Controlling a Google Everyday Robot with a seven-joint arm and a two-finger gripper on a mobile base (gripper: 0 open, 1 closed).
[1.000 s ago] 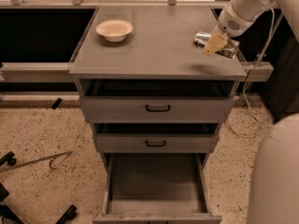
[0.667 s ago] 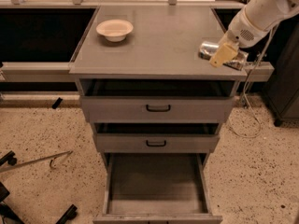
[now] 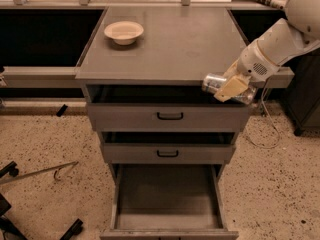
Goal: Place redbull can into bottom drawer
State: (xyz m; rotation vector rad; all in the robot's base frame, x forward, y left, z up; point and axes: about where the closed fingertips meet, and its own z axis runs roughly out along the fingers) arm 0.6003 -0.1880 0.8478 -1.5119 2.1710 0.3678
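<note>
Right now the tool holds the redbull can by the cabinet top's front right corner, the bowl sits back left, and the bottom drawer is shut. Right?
No. The camera view shows the bottom drawer pulled open, not shut. The rest stands: the tool grips the redbull can by the cabinet top's front right corner, and the bowl sits back left.

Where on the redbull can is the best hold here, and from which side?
Mid-body, across the round wall, coming from the right. The redbull can is sideways at the cabinet top's front right edge, both ends free, so its slim barrel fits between the fingers. The gripper holds it just so.
</note>
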